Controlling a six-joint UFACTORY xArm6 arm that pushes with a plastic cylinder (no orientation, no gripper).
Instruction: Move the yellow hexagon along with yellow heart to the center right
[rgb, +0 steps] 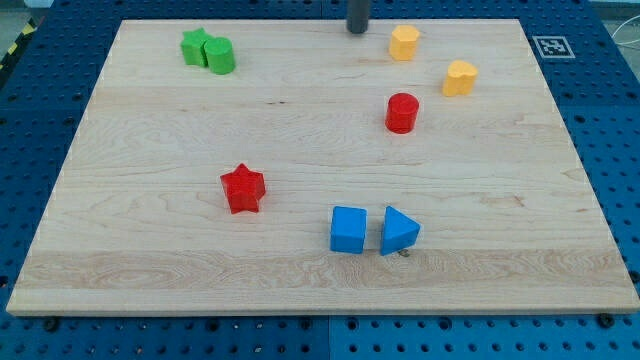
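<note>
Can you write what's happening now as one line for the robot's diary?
tip: top edge, left of yellow hexagon, apart | yellow heart: right of hexagon | both: upper right, not yet center right

pale wooden board (300, 120) on blue perforated table (40, 110).

The yellow hexagon (404, 43) lies flat near the table's top edge, right of centre; the yellow heart (460, 77) lies lower, nearer the right edge.

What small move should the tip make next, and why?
Probably slide my tip toward the view's right, against the yellow hexagon. The tip sits just left of it at the view's top, and the yellow heart lies beyond, to the lower right, so pushing could gather both.
</note>
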